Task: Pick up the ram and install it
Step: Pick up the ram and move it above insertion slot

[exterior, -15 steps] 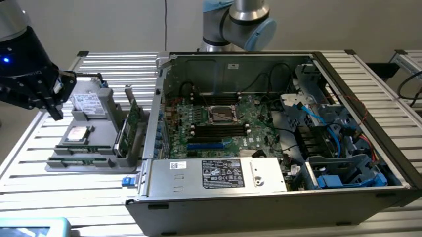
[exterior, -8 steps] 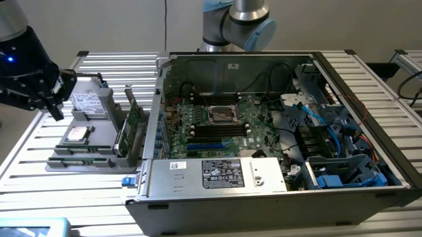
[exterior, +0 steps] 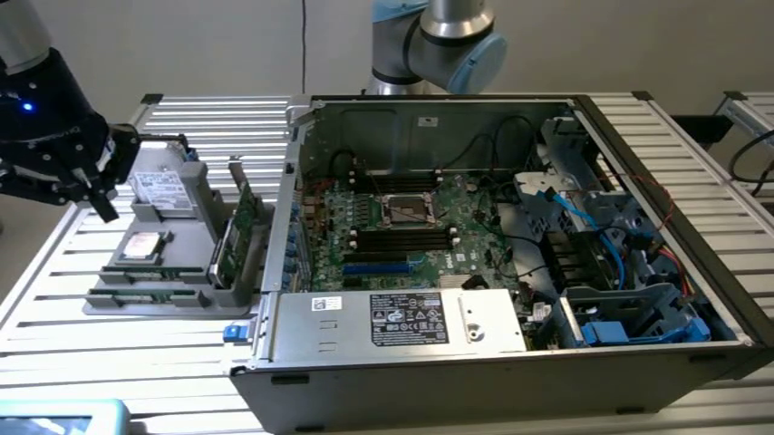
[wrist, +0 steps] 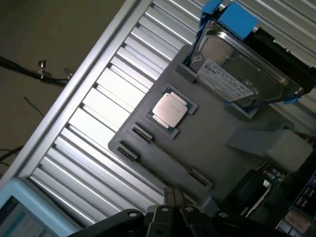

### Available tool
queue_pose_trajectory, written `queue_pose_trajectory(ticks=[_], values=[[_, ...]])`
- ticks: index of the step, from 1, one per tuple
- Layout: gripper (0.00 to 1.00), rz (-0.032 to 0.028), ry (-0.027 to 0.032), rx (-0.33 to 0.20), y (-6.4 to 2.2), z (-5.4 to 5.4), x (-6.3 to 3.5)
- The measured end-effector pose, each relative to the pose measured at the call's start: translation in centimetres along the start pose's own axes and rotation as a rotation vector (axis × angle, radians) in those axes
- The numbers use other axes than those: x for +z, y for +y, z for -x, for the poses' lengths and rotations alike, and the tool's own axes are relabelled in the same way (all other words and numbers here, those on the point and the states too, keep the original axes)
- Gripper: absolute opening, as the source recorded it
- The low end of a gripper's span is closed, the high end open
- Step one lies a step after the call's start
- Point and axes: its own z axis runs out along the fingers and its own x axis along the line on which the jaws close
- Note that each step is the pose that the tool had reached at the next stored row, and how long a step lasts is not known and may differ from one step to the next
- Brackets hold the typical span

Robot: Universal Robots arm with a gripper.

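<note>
Above the gray tray [exterior: 169, 308], exterior view, your gripper [exterior: 98, 196] hangs, spread or closed I cannot tell; the ram [exterior: 151, 271] lies at its five o'clock.

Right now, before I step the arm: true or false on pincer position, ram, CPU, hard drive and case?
1. The pincer is inside the case. False: it hangs over the gray tray, at the exterior view's left of the case.
2. The CPU lies flat on the tray. True.
3. The ram is seated on the motherboard. False: it sits in the tray, near the CPU.
4. The hard drive sits on the tray. True.
5. The case is closed. False: its side is open and the motherboard is exposed.
</note>
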Motion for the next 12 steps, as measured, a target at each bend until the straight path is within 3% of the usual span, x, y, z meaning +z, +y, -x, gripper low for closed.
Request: queue_pose_trajectory(ticks=[12], values=[[0.11, -0.0034, 0.0022, -0.218, 0.00, 0.00, 0.07]])
